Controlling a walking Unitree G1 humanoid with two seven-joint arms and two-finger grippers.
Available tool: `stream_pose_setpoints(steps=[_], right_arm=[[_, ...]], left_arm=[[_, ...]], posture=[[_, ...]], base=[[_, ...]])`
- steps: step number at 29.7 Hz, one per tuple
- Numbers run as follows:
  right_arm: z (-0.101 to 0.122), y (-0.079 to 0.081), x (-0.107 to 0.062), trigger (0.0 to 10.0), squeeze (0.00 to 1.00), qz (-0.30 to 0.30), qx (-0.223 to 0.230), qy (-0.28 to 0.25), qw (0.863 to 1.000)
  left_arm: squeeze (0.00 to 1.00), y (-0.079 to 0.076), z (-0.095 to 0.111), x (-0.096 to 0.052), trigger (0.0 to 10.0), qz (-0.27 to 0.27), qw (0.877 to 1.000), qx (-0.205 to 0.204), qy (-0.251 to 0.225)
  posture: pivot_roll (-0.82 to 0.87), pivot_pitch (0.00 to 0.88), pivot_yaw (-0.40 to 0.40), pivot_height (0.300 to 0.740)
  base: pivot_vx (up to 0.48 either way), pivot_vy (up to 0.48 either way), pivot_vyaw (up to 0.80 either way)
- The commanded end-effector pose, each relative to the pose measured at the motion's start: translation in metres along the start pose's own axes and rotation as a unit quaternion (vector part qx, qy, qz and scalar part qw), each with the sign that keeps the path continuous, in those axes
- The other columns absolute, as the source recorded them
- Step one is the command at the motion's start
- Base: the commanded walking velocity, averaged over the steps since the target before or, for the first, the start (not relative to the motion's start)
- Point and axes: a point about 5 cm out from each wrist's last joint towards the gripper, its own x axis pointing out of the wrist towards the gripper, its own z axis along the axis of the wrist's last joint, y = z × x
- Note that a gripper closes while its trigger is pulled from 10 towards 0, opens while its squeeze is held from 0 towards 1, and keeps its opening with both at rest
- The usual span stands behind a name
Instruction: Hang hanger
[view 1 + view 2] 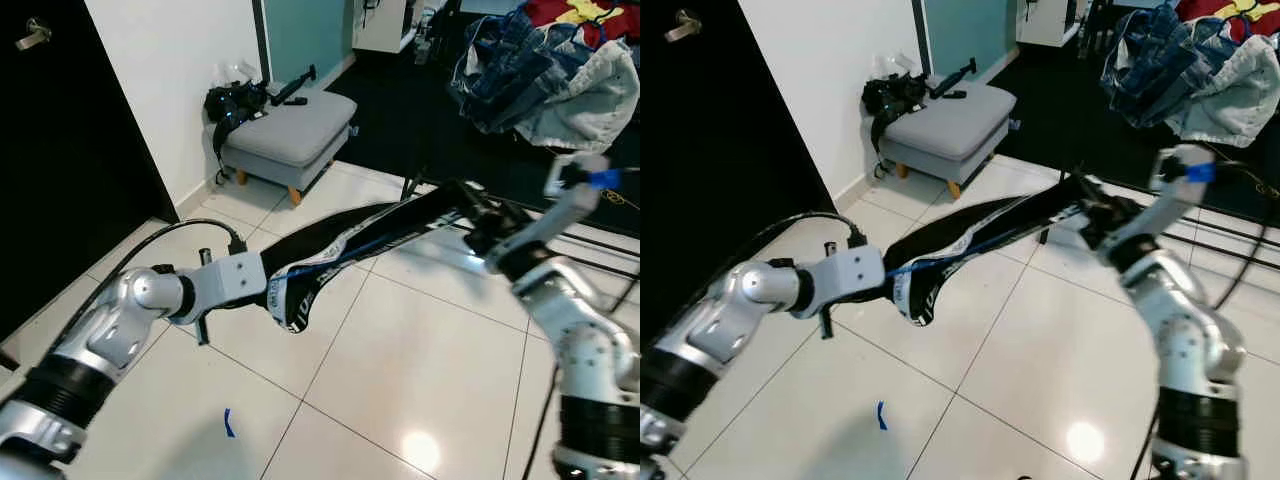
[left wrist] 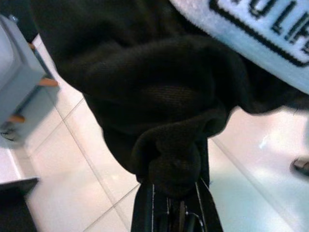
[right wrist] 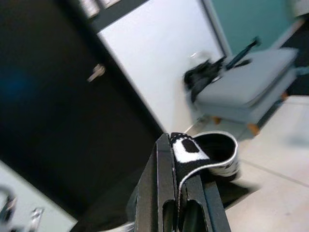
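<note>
A black garment (image 1: 360,240) with a white lettered waistband (image 1: 292,300) is stretched in the air between my two grippers, above the white tiled floor. My left gripper (image 1: 268,285) is shut on its lower bunched end, and in the left wrist view black fabric (image 2: 169,164) is pinched between the fingers. My right gripper (image 1: 478,225) holds the higher end, shut on the black-and-white band (image 3: 193,147) as the right wrist view shows. The garment sags a little near the left gripper.
A grey footstool (image 1: 295,125) with a black bag (image 1: 235,100) on it stands by the white wall. A black door (image 1: 60,150) is on the left. A rack draped with clothes (image 1: 550,70) stands at the back right. A blue mark (image 1: 229,422) lies on the tiles.
</note>
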Motion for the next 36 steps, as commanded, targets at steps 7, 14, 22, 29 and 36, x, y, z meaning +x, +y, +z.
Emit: stream_pose_setpoints(steps=[7,14,22,29,36], right_arm=[[-0.023,0.039,0.014,0.0,0.0,0.068,0.002,0.028,0.997],[-0.036,0.048,0.015,0.0,0.0,0.082,0.005,0.056,0.995],[-0.063,0.05,0.005,2.9,0.0,0.079,-0.042,0.117,0.989],[-0.038,0.012,0.0,10.0,1.0,0.0,-0.063,0.062,0.996],[-0.025,-0.006,-0.006,10.0,1.0,-0.034,-0.092,0.05,0.994]], left_arm=[[0.0,0.0,-0.001,0.003,10.0,0.003,0.999,-0.047,0.005],[0.0,0.006,-0.001,0.003,10.0,0.014,0.998,-0.063,0.003],[0.0,0.007,-0.001,0.003,10.0,0.016,0.996,-0.088,0.001],[0.0,0.014,-0.005,-0.003,10.0,0.021,0.995,-0.093,0.005],[0.0,0.015,-0.004,-0.005,10.0,0.018,0.994,-0.108,-0.009]], posture=[[-0.04,0.129,0.051,0.74],[-0.05,0.133,0.05,0.74],[-0.04,0.133,0.051,0.74],[-0.04,0.133,0.052,0.74],[-0.04,0.132,0.052,0.74]], base=[[0.0,0.0,0.0],[0.0,0.0,0.0],[0.0,0.0,0.0],[0.0,0.0,0.0],[0.0,0.0,0.0]])
